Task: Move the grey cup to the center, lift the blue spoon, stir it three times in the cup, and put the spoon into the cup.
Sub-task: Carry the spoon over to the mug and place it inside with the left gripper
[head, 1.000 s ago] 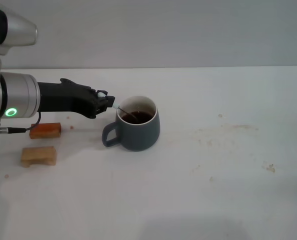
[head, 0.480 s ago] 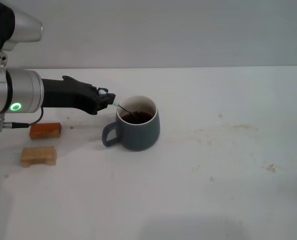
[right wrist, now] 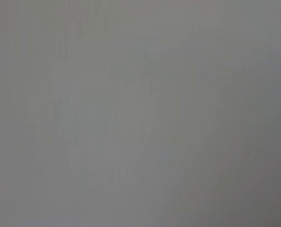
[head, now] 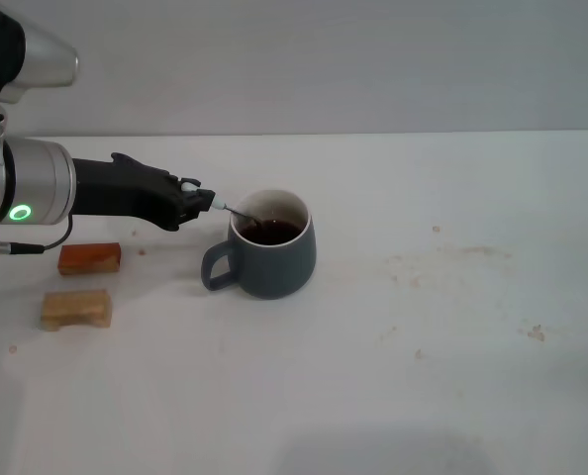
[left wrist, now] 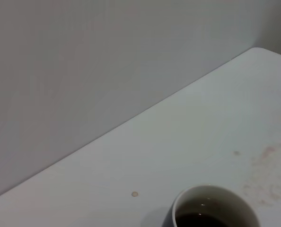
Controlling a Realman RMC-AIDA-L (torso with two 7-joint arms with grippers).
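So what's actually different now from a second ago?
The left hand, pinching the blue spoon by its handle end, has pulled slightly back from the grey cup toward the robot's left. The spoon came with it and lies flatter, its far end still inside the cup. The cup itself and the two wooden blocks on the table stayed put.

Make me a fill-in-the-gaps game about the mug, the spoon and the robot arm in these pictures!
1. The left gripper holds the blue spoon by its ____.
2. The spoon's far end dips into the ____ liquid inside the grey cup.
3. The cup's handle points toward the robot's ____ side.
4. Two wooden blocks lie on the table, under the ____ arm.

Missing words: handle; dark; left; left
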